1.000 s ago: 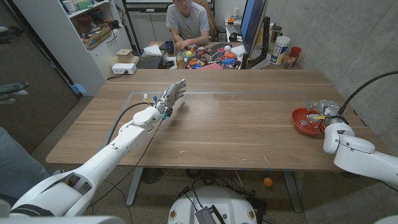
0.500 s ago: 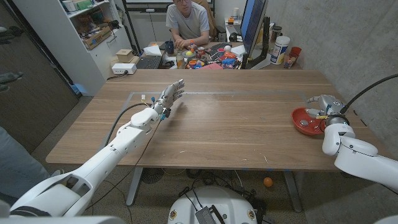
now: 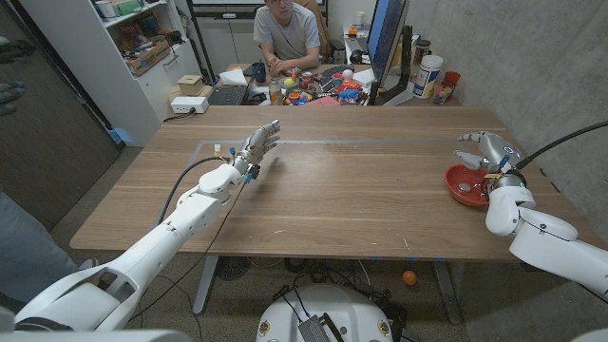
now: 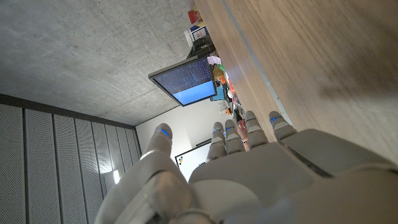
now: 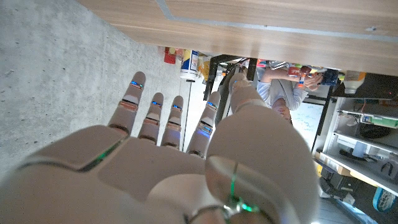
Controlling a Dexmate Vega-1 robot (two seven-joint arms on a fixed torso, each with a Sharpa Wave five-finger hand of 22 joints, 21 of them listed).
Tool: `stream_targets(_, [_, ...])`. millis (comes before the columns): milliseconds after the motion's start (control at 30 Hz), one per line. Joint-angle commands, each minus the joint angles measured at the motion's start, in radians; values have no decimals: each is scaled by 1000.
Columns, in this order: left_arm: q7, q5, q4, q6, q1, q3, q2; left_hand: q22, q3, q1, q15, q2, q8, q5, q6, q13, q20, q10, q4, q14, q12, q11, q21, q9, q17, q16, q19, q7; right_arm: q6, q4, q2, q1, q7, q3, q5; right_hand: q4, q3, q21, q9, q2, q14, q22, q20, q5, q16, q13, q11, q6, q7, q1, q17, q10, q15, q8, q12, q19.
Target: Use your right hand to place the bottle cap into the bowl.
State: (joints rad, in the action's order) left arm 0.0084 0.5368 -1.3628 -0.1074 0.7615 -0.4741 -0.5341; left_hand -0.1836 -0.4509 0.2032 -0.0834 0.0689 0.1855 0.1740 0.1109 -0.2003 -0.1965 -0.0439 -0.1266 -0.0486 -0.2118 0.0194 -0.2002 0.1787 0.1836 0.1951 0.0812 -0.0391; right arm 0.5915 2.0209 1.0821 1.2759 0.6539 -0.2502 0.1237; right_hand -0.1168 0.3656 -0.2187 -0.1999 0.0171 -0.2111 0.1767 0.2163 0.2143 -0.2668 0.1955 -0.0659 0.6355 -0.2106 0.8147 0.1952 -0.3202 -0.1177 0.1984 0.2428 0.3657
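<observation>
A: Right hand (image 3: 486, 149)?
B: Fingers spread, holding nothing, raised just above the red bowl (image 3: 463, 188) at the desk's (image 3: 361, 190) right edge.
A: Cap (image 3: 462, 188)?
B: In the bowl, probably (small, blurred). Left hand (image 3: 260, 145) empty, fingers straight.

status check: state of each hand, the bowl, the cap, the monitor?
left hand: holds nothing, fingers straight and together, out over the table.
right hand: holds nothing, fingers apart, raised by the bowl's far rim.
red bowl: upright near the table's right edge, a small object inside.
bottle cap: likely that object in the bowl; too small to confirm.
monitor: on, text on a blue screen.
</observation>
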Motion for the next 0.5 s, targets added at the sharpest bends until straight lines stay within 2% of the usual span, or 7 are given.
stream_targets(33, [98,-53,-54,15,11,-16,23,-4,-9,0,6,7,4,-2,6,-2,2,-8,1,6,-5,3,-4,3,3,-4,5,4,-352,-129,-64,-19,12,54,-4,10,-4,-5,1,2,-13,3,1,-4,-3,0,0,1,5,-22,3,-14,1,-1,1,15])
stream_targets(133, [122,-66,-69,16,16,-17,28,-4,-9,0,6,7,4,-2,6,-2,2,-8,1,6,-5,2,-5,3,3,-4,5,4,-419,-158,-79,-32,-1,61,-8,15,-9,-5,2,4,-17,2,1,-6,-4,-1,-2,2,8,-35,3,-20,3,-2,1,20])
stream_targets(300, [126,-71,-84,15,17,-12,21,-4,-9,0,7,7,4,-2,7,-2,4,-8,1,7,-5,3,-5,3,3,-4,5,4,-478,-179,-115,-56,-17,63,-10,22,-17,-4,3,9,-25,2,2,-7,-4,-1,-4,4,13,-54,4,-30,7,-2,1,28])
stream_targets(433, [100,-57,-84,15,15,0,3,-4,-9,0,9,7,4,-2,7,-2,4,-9,0,7,-6,0,-4,3,3,-5,5,2,-510,-185,-163,-78,-31,60,-33,30,-25,-4,4,11,-30,2,2,-9,-4,-1,-6,9,19,-74,6,-39,14,-1,1,35])
stream_targets(500, [91,-54,-87,14,16,7,-9,-4,-9,0,10,7,4,-2,8,-2,6,-10,0,8,-6,0,-4,3,3,-5,6,2,-575,-213,-186,-92,-51,59,-64,33,-28,-4,4,12,-35,2,1,-10,-5,-1,-6,11,23,-83,6,-49,18,0,2,40])
